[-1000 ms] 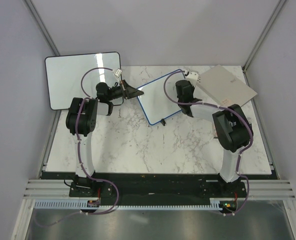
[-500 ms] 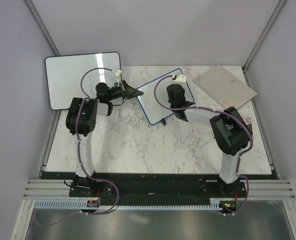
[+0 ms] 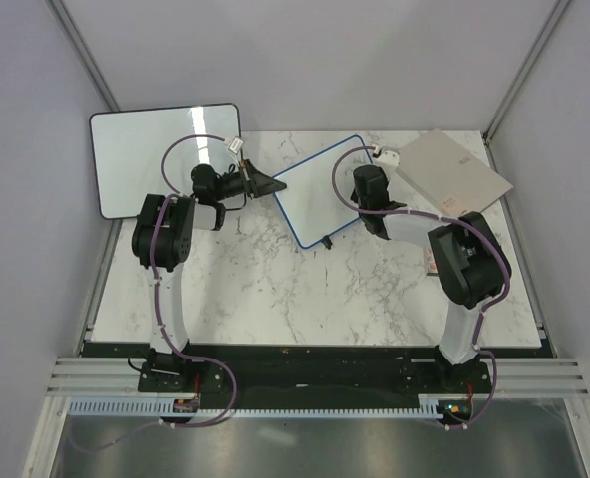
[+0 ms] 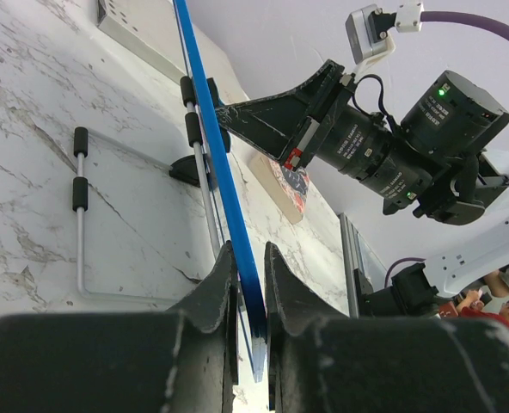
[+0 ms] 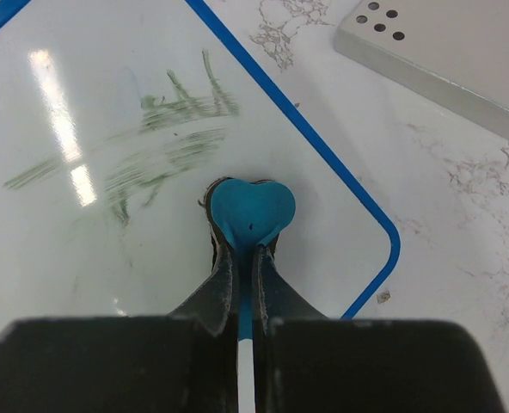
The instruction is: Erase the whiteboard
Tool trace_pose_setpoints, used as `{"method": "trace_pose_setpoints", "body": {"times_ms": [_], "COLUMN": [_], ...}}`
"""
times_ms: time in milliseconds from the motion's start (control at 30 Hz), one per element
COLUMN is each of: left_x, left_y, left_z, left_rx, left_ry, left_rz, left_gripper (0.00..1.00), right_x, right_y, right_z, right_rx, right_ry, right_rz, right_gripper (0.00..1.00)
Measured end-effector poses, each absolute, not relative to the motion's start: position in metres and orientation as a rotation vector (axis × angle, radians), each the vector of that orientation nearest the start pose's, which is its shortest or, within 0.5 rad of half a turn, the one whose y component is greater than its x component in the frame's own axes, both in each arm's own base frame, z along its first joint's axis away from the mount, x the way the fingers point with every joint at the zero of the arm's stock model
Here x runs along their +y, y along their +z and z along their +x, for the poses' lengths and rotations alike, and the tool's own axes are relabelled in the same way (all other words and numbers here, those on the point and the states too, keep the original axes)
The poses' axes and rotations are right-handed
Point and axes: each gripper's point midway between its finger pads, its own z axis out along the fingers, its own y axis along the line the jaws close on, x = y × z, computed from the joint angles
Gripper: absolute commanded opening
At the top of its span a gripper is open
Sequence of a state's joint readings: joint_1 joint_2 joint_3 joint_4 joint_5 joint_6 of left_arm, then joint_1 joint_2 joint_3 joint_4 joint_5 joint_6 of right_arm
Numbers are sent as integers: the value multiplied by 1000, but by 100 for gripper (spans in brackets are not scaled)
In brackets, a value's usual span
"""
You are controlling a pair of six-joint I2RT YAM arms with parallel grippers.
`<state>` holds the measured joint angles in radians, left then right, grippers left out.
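Note:
The small blue-framed whiteboard (image 3: 315,194) stands tilted on the marble table. My left gripper (image 3: 265,186) is shut on its left edge; in the left wrist view the blue frame (image 4: 216,155) runs between my jaws (image 4: 250,258), with the wire stand and a black foot (image 4: 81,198) behind. My right gripper (image 3: 363,171) is shut on a marker-like tool whose blue heart-shaped eraser (image 5: 253,211) presses on the board surface (image 5: 108,258) near its right corner. Smeared green handwriting (image 5: 151,146) lies up and left of the eraser. My right gripper also shows in the right wrist view (image 5: 244,249).
A larger black-framed whiteboard (image 3: 160,154) leans at the back left. A flat grey box (image 3: 449,179) with holes lies at the back right, also in the right wrist view (image 5: 461,60). The table's edges border grey walls.
My right gripper swept left across the board with the eraser, then came back right toward the board's corner. The left gripper and the board have not moved.

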<state>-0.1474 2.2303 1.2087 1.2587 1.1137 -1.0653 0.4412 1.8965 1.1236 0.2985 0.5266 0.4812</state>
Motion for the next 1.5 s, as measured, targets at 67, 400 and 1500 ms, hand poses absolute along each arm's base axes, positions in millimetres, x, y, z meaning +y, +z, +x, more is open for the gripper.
{"method": "trace_pose_setpoints", "body": {"times_ms": [67,400,1500], "left_x": [-242,-242,-245], "left_y": [153,153,155], "left_z": [450,449,447], "left_rx": [1686,1687,1675], "left_ry": [-1671,-1673,-1676], "left_rz": [360,367,392], "left_gripper": [2,2,2], "right_x": [156,172,163], "right_y": [94,90,86], "right_z": [495,482,463], "right_rx": [1942,1940,1941], "right_ry": [72,20,-44], "right_rz": [362,271,251], "right_gripper": [0,0,0]}}
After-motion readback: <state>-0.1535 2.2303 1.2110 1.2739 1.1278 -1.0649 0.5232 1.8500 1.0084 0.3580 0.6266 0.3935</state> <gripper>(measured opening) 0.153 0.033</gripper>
